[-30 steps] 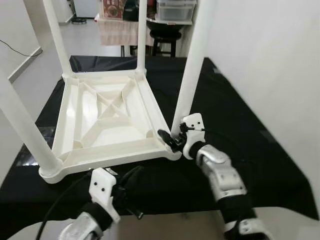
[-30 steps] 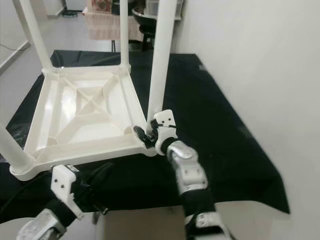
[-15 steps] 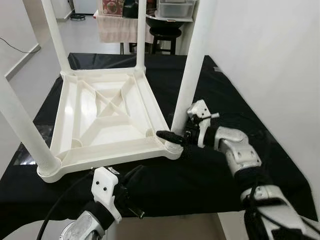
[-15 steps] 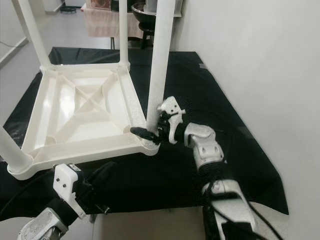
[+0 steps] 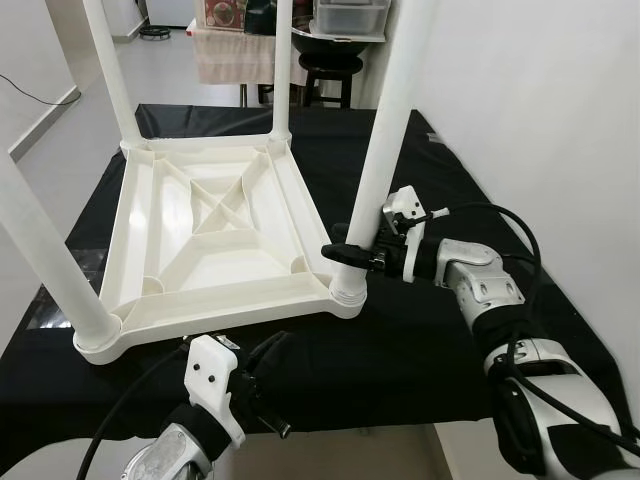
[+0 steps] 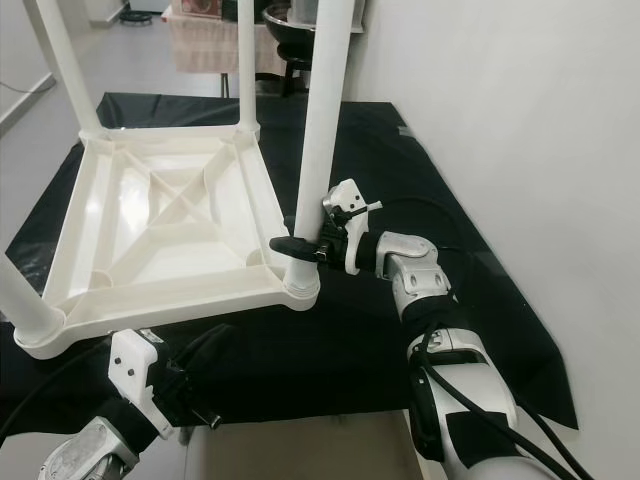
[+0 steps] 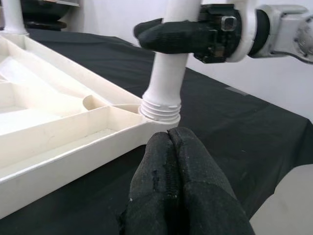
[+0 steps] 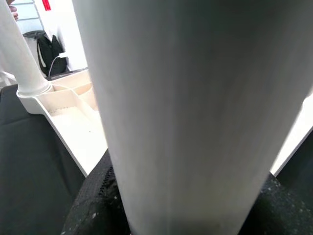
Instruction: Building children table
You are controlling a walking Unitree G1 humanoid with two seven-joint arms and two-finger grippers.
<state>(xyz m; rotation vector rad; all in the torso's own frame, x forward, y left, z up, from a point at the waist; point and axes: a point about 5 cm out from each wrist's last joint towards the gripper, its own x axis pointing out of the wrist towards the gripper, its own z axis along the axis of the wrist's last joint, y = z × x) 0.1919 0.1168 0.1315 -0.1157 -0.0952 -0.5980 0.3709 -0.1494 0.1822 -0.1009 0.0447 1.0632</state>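
All four white plastic legs stand in the upturned white plastic tabletop (image 5: 205, 235) on the black-draped surface (image 5: 470, 330). The right claw (image 5: 352, 251) pinches the near-right leg (image 5: 385, 150) above its threaded base, so seating likely remains. The left claw (image 7: 178, 186) rests pressed together.

Bright even indoor light, sharp; right wrist close-up blurred

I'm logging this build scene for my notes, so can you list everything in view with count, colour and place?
Upside-down plastic table top: one, cream-white, on the black cloth.
Round plastic table legs: four, white, upright at the top's corners; the near right one is in the right tool.
Black cloth: one, covering the work surface.
Dark round stool: one, behind the work surface.
Clear storage box: one, at the back.
Right tool: black, clamped around the leg just above its threaded base.
Left tool: black, shut, low at the near edge.
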